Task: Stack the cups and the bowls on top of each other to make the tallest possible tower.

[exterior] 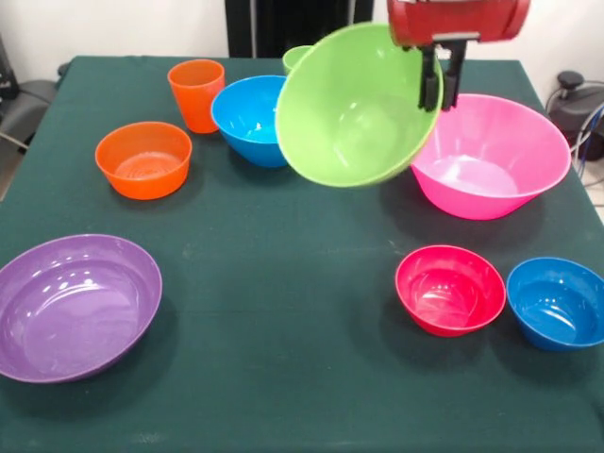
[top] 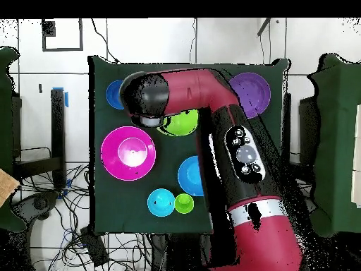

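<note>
My gripper (exterior: pixel 441 87) is shut on the rim of the large lime green bowl (exterior: pixel 354 104) and holds it tilted in the air, above the table between the large blue bowl (exterior: pixel 247 121) and the huge pink bowl (exterior: pixel 491 156). In the overhead view the lime bowl (top: pixel 180 124) shows beside the arm (top: pixel 211 92), which hides the gripper. The orange cup (exterior: pixel 196 92) and the light green cup (exterior: pixel 296 58) stand at the far side. The orange bowl (exterior: pixel 143 159), purple bowl (exterior: pixel 75 307), red bowl (exterior: pixel 450 288) and a small blue bowl (exterior: pixel 557 302) each sit alone on the table.
The second small blue bowl (top: pixel 161 202) stands next to the green cup (top: pixel 184 204) near the robot's base; the lime bowl hides it in the front view. The dark green table (exterior: pixel 283 283) has cables and equipment around its edges.
</note>
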{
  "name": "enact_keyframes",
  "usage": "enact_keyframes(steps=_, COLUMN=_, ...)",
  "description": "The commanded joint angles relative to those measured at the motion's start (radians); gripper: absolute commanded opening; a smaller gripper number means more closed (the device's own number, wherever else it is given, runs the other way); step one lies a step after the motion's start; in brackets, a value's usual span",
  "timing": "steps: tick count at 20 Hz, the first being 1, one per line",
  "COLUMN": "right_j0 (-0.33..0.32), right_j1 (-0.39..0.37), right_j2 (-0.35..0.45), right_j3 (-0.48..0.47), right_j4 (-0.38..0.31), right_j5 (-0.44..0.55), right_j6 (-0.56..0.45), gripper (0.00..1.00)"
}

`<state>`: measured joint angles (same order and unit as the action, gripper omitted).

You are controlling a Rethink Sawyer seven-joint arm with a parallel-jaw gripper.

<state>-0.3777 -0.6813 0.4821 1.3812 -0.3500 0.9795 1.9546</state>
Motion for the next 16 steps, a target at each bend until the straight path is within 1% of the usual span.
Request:
enact_keyframes(steps=1, right_j0=0.099, right_j1=0.03, right_j2=-0.165, right_j3=0.147, right_j4=-0.124, right_j5=-0.308, right_j6=0.327, gripper=0.0)
enact_keyframes(steps=3, right_j0=0.128, right_j1=0.036, right_j2=-0.198, right_j3=0.157, right_j4=-0.114, right_j5=-0.356, right_j6=0.35, gripper=0.0)
enact_keyframes(steps=6, right_j0=0.163, right_j1=0.032, right_j2=-0.236, right_j3=0.149, right_j4=-0.102, right_j5=-0.363, right_j6=0.336, gripper=0.0)
enact_keyframes(steps=8, right_j0=0.199, right_j1=0.014, right_j2=-0.273, right_j3=0.139, right_j4=-0.112, right_j5=-0.354, right_j6=0.326, gripper=0.0)
enact_keyframes(steps=11, right_j0=0.248, right_j1=-0.028, right_j2=-0.316, right_j3=0.148, right_j4=-0.1, right_j5=-0.325, right_j6=0.333, gripper=0.0)
enact_keyframes(steps=13, right_j0=0.262, right_j1=-0.056, right_j2=-0.324, right_j3=0.166, right_j4=-0.079, right_j5=-0.319, right_j6=0.329, gripper=0.0)
enact_keyframes(steps=16, right_j0=0.265, right_j1=-0.084, right_j2=-0.32, right_j3=0.177, right_j4=-0.039, right_j5=-0.287, right_j6=0.303, gripper=0.0)
